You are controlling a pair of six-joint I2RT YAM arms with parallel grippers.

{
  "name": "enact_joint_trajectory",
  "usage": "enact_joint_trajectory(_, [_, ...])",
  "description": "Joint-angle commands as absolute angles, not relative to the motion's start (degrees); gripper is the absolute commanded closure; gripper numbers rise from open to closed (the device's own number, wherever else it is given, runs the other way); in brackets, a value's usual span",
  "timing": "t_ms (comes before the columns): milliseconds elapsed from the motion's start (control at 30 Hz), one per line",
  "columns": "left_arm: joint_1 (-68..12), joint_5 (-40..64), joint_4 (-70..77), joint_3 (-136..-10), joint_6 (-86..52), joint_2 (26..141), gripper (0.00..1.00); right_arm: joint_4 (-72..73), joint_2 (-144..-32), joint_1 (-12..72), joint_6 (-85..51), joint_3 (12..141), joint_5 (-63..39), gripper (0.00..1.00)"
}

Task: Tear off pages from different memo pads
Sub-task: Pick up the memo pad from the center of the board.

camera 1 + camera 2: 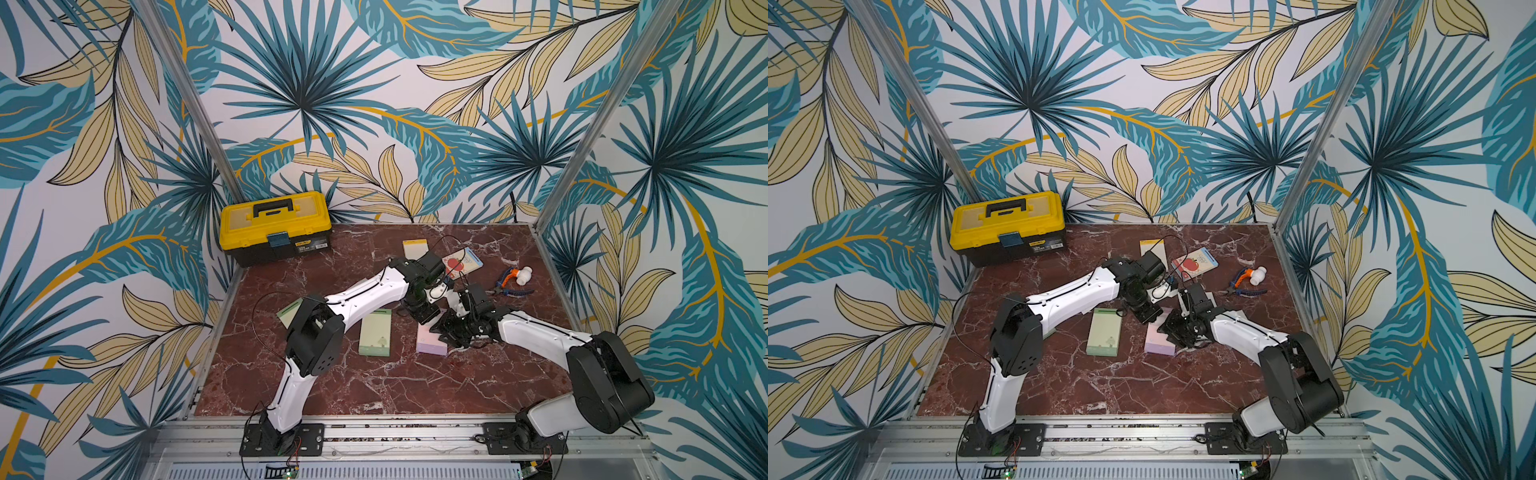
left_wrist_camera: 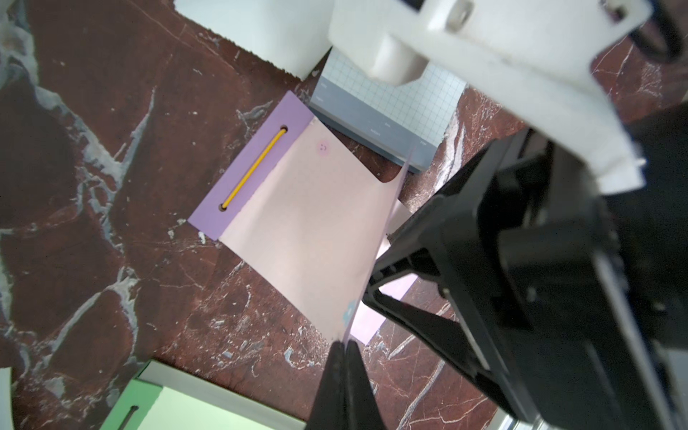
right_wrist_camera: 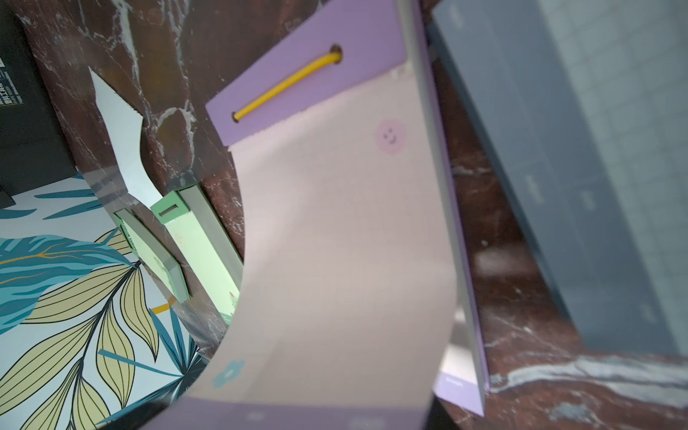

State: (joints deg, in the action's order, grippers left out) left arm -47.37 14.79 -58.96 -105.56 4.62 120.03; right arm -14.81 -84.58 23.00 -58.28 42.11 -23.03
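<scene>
The lilac memo pad (image 2: 253, 163) with a yellow band lies mid-table in both top views (image 1: 430, 343) (image 1: 1158, 343). Its pale pink top page (image 2: 316, 231) curls up off the block (image 3: 335, 242), joined along the lilac header. My left gripper (image 2: 344, 344) is shut on that page's near corner, also seen from above (image 1: 431, 319). My right gripper (image 1: 446, 332) sits at the pad's near end. Its black fingers (image 2: 409, 227) stand apart there, and the raised page hides them in the right wrist view. I cannot tell whether they clamp the pad.
Close by are a green pad (image 1: 375, 332), a grey-blue grid pad (image 2: 391, 111) and a loose white sheet (image 2: 260, 29). Another green pad (image 1: 289, 316) lies under the left arm. At the back are a cream pad (image 1: 414, 249), an apple pad (image 1: 463, 262), a yellow toolbox (image 1: 276, 226) and pliers with a mallet (image 1: 513, 280).
</scene>
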Motion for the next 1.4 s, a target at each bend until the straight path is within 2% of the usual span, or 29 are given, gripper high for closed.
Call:
enact_joint_trajectory(0, [-47.37, 15.3, -58.6, -106.09, 3.53, 119.08, 1.0, -15.45, -81.45, 22.08, -57.37, 40.1, -23.75, 0.55])
enact_joint_trajectory(333, [-46.98, 12.66, -56.43, -109.66, -1.99, 114.17, 1.0, -24.64, -70.52, 18.56, -39.38, 38.98, -28.52, 0.41])
enact_joint_trajectory(733, [-46.85, 13.24, -55.48, -112.63, -3.45, 109.89, 1.0, -19.38, -63.21, 11.8, -24.13, 32.66, -38.37, 0.34])
enact_joint_trajectory(900, [-46.85, 15.13, -55.27, -113.09, -2.09, 107.34, 1.0, -17.43, -60.19, 8.46, -20.62, 31.95, -41.01, 0.36])
enact_joint_trajectory(1167, [-46.85, 16.16, -56.76, -114.17, -0.32, 106.18, 1.0, -21.63, -58.97, 8.18, -18.96, 37.28, -40.74, 0.36])
enact_joint_trajectory(1367, [-46.93, 16.92, -57.92, -114.92, 2.63, 105.61, 1.0, -29.39, -51.25, 8.2, -5.14, 43.04, -35.66, 0.44])
